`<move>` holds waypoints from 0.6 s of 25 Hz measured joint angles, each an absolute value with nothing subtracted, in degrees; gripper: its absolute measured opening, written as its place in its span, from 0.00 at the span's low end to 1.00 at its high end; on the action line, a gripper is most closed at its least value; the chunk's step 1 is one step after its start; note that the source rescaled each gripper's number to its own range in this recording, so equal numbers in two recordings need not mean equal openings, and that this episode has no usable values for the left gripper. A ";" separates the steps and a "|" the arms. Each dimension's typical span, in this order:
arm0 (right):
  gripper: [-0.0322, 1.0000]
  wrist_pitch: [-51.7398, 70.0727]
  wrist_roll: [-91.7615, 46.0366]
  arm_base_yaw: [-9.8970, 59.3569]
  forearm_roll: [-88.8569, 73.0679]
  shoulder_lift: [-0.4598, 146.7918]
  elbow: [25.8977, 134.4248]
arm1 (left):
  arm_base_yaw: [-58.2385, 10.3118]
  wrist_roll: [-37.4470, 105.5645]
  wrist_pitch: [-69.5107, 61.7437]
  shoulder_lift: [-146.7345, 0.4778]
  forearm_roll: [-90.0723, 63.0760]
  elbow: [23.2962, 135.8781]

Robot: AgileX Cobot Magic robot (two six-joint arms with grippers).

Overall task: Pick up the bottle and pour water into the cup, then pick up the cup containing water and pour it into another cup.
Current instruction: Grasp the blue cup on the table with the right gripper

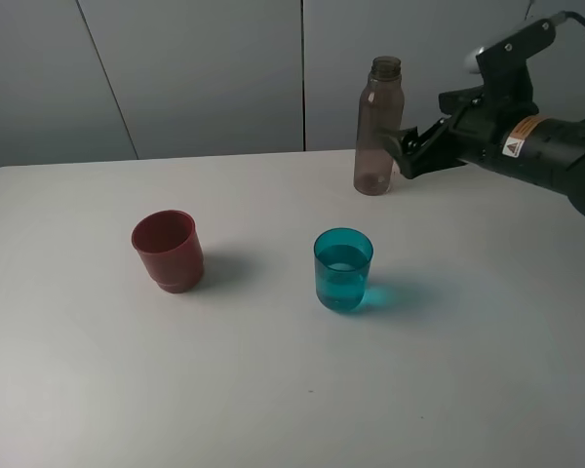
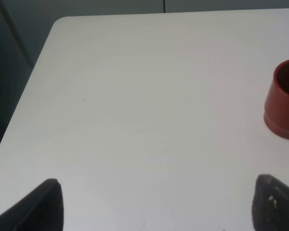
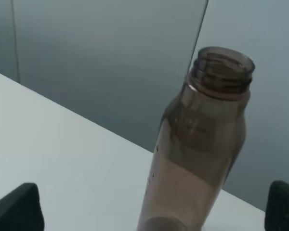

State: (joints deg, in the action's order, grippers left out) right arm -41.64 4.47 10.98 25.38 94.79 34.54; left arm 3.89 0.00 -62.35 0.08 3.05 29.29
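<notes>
The smoky grey-brown bottle (image 1: 376, 132) stands upright and uncapped near the table's far edge, with a little water at its bottom. My right gripper (image 1: 406, 151) is open just to its right, fingertips close to the bottle's side. In the right wrist view the bottle (image 3: 197, 154) sits ahead of the right gripper (image 3: 149, 207), between the wide-spread fingers and untouched. The teal cup (image 1: 343, 269) holds water at mid-table. The dark red cup (image 1: 168, 250) stands to the left. My left gripper (image 2: 161, 207) is open over bare table, with the red cup (image 2: 284, 101) ahead and off to one side.
The white table (image 1: 273, 390) ends at a grey panelled wall (image 1: 205, 68) just behind the bottle. The table's rounded far-left corner (image 2: 62, 21) shows in the left wrist view.
</notes>
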 joint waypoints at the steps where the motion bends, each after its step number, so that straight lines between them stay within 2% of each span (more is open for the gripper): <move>1: 1.00 -41.16 4.63 10.98 25.91 92.24 32.58 | 3.89 0.00 -62.35 0.08 3.05 29.29; 6: 1.00 -40.44 8.99 10.98 34.60 84.13 24.44 | 3.89 0.00 -62.35 0.08 3.05 29.29; 10: 1.00 -40.31 16.42 10.98 45.87 83.45 20.30 | 3.89 0.00 -62.35 0.08 3.05 29.29; 15: 1.00 -39.99 21.67 10.98 50.49 83.45 18.21 | 3.89 0.00 -62.35 0.08 3.05 29.29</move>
State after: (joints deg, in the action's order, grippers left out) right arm -39.99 21.67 10.98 50.49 83.45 18.21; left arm 3.89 0.00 -62.35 0.08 3.05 29.29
